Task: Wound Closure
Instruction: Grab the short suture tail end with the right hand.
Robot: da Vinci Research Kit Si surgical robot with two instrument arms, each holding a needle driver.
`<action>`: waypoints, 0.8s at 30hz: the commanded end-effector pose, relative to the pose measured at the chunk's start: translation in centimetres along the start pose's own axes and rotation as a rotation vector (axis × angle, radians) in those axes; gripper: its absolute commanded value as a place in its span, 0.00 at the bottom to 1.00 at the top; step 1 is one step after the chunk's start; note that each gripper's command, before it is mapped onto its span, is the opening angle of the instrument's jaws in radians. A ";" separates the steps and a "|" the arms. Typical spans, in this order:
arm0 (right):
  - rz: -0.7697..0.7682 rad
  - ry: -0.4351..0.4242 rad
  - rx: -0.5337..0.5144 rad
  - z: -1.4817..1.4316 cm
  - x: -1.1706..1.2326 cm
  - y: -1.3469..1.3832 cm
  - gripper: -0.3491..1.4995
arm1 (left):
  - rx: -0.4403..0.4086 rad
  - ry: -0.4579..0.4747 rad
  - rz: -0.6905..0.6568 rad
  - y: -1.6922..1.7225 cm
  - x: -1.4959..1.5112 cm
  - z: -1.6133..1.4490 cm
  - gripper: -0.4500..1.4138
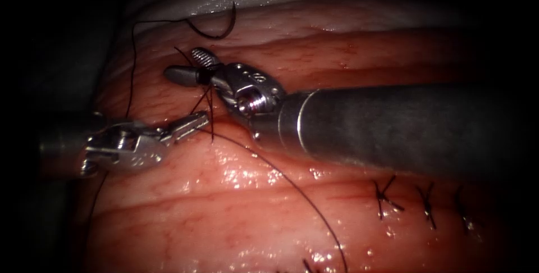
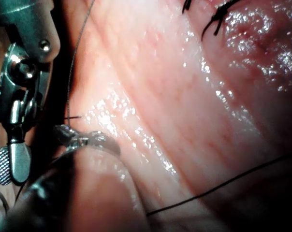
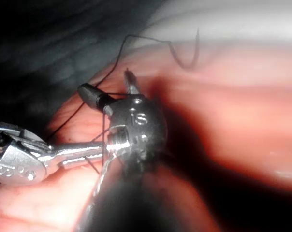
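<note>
A: Nearest, stitches (image 1: 387,197) cross the tissue (image 1: 236,217); beyond them?

B: Left hand (image 1: 196,121) is clenched on the thread (image 1: 210,113). Behind it, the right hand (image 1: 193,65) gapes apart, thread running between its jaws.

A: And the needle (image 1: 216,28)?

B: Farthest back, lying loose on the tissue, beyond both hands.

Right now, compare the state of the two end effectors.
The right end effector has its jaws spread open with thread strung between them; the left end effector is shut on that thread. The right points left; the left points right. Neither holds the needle, which lies free on the tissue.
</note>
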 end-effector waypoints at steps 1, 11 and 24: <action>0.000 -0.004 0.023 0.12 -0.04 -0.04 0.98 | -0.003 0.000 0.001 0.03 0.00 0.07 0.00; -0.004 -0.021 0.017 0.18 -0.07 -0.02 0.91 | -0.004 0.002 0.000 0.02 0.01 0.06 0.00; -0.017 -0.089 -0.047 0.23 -0.11 0.13 0.87 | -0.006 0.005 -0.004 -0.02 0.00 0.08 0.00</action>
